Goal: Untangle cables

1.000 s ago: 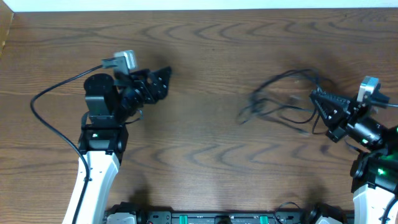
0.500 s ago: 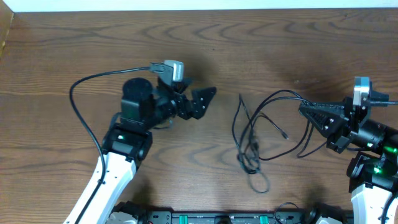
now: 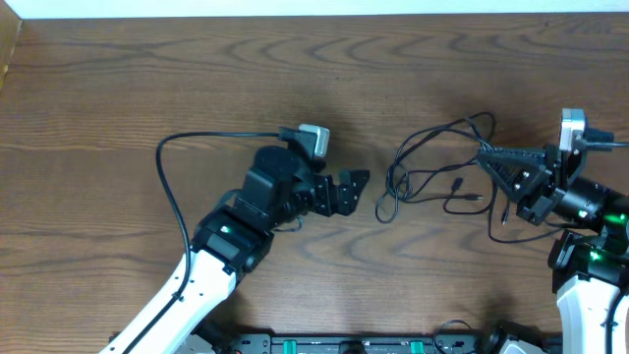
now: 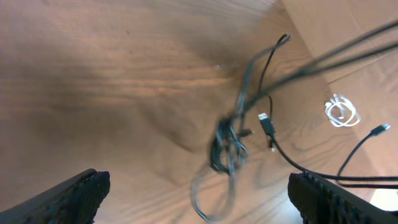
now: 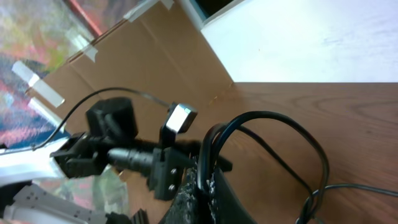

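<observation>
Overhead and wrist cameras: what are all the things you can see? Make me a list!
Thin black cables with small plug ends: tangled bunch, count unclear, black, hanging from the right gripper, right of middle.
Small coiled white cord: one, white, on a pale surface past the table edge.
Brown wooden table: one, dark brown, under the cables.
Flat cardboard panel: one, light brown, beside the table.
Left arm's fingers: two, black, open, left of the bunch, not touching it.
Right arm's fingers: two, black, shut on the black cables.

Jaws spread wide on left gripper point(image 3: 361, 189), clamped on right gripper point(image 3: 488, 154)
</observation>
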Robot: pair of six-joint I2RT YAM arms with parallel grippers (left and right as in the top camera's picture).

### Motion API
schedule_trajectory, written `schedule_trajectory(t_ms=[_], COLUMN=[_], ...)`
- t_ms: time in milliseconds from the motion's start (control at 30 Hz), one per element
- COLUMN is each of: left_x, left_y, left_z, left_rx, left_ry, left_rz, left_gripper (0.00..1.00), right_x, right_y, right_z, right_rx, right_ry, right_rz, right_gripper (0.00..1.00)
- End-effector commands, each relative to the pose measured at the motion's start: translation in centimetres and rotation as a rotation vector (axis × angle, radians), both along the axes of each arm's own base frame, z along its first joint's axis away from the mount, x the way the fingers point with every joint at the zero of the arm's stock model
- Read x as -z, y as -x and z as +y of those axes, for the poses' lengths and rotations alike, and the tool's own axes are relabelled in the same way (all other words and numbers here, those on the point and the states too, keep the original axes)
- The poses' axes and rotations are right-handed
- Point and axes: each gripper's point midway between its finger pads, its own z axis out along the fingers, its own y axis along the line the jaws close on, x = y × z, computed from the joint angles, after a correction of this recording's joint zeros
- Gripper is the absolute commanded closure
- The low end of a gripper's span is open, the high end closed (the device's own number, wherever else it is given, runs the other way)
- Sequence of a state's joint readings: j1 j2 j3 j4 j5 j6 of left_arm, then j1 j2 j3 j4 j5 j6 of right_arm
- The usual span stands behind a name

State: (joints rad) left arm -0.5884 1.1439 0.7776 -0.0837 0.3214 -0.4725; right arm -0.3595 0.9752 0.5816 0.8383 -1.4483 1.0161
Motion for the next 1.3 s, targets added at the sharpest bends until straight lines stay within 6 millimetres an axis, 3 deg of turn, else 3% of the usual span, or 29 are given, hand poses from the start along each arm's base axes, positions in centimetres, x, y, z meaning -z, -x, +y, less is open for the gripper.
schedule_trajectory(t_ms=[0,133,333,533,667,800,1033,1167,1267], left_x=[0.3,2.0,5.1,11.2,13.5,13.1,12.1,12.1,11.5], left_y=[-0.3,-0.7,-1.2,-2.2,-2.5,-3.0,-3.7,-3.0,-1.3], left_z=[-0.2,-1.0,-4.2,-3.3,-2.8,-3.2,-3.8,-4.6,-6.5], left_rx=[-0.111,-0.179,-0.168,-0.255,-0.285,-0.286,-0.289,-0.239,-0.088], left_ry=[0.008,-0.037,-0.045,-0.174,-0.233,-0.208,-0.165,-0.141,-0.105], left_rz=[0.049,0.057,0.085,0.168,0.184,0.164,0.129,0.156,0.177], left_gripper=[0.02,0.02,0.02,0.02,0.02,0.02,0.02,0.02,0.02], right_x=[-0.7,-1.6,-2.7,-3.9,-6.3,-8.0,-8.6,-8.1,-7.1], right_y=[-0.4,0.2,1.1,1.9,2.4,2.6,2.3,1.7,0.4], right_z=[0.1,0.8,1.4,1.6,1.7,1.9,1.7,1.5,1.1], right_rx=[0.023,-0.002,-0.03,-0.042,-0.043,-0.051,-0.036,-0.032,-0.028], right_ry=[-0.006,-0.027,-0.051,-0.063,-0.056,-0.047,-0.061,-0.048,-0.032], right_rz=[-0.037,-0.033,-0.024,-0.039,-0.1,-0.114,-0.121,-0.135,-0.13], right_gripper=[0.99,0.99,0.99,0.99,0.98,0.99,0.96,0.96,0.95])
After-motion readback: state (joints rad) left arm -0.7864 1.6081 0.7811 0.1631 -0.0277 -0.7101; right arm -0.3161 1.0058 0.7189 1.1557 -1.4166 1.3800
